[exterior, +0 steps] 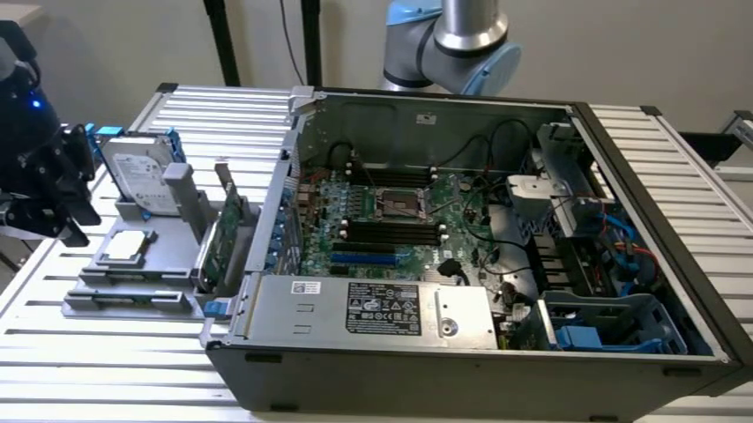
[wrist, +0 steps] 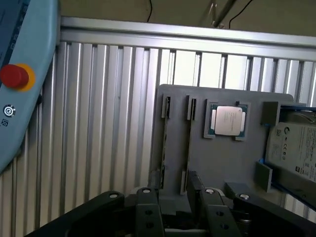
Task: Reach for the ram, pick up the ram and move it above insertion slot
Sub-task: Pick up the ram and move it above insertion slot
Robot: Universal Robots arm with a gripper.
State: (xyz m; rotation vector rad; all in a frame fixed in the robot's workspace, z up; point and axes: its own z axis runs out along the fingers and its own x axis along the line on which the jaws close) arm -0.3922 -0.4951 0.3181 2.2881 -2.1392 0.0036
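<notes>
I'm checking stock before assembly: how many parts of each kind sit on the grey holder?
Hard drive: 1
Processor chip: 1
Green expansion card: 1
Ram, edge-on in the narrow slots: too thin to count
Total: 3 sure

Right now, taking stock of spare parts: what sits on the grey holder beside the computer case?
A silver processor chip, a hard drive in a blue frame and an upright green card. What its narrow slots hold is hidden.

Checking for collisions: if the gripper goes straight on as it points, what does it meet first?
Likely the gray holder tray, at the two narrow slots ahead of the gripper; depth is unclear.
</notes>
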